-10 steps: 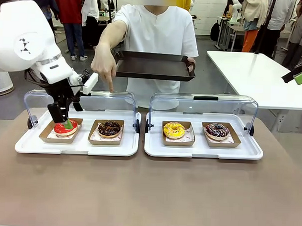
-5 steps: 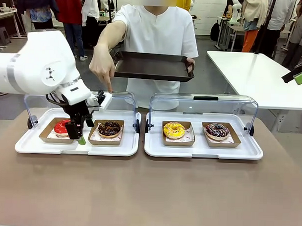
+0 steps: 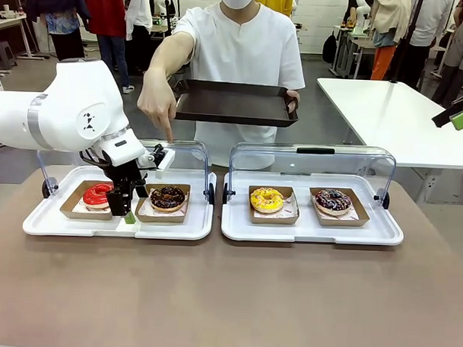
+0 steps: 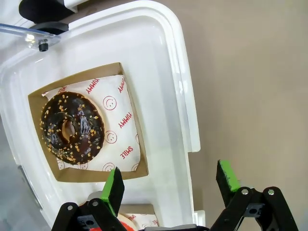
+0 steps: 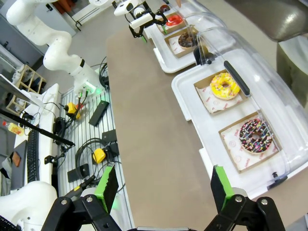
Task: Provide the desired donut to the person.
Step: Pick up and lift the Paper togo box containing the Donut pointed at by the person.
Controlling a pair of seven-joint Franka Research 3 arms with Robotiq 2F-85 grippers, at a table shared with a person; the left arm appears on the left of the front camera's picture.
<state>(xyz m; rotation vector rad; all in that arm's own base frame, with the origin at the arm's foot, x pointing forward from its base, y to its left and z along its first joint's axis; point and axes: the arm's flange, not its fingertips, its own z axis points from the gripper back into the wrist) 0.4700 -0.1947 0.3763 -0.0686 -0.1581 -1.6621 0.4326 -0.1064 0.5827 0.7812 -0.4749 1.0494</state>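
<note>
Left gripper point(image 3: 127, 209) is being held low over the near edge of the left tray point(image 3: 39, 226). Its jaws are spread wide with nothing between them. In the wrist view one green pad point(image 4: 114, 185) is hanging over the tray and the other over the bare table point(image 4: 250, 72). Right gripper point(image 5: 163, 185) is being kept high and well apart from the trays, jaws likewise apart and empty.

The chocolate donut point(image 3: 167, 196) is being pointed at by the person's hand point(image 3: 158, 102) and is being taken as the one wanted. It is lying in its box point(image 4: 130, 159) in the left tray, right of the red donut point(image 3: 96, 193). A dark tray point(image 3: 234, 105) is being held out by the person.

Step judged: the gripper is being lined up for the pick. A box wall is being advised as the thing to pinch, not the glaze. The box is being read as thin brown card — square, shallow, paper-lined, likely to flex — so a level lift is being advised. The glaze is showing glossy, dark and crumb-studded, probably soft and easily marked. The clear rigid lid point(image 3: 179, 153) is standing open behind — to be cleared on the way up.
</note>
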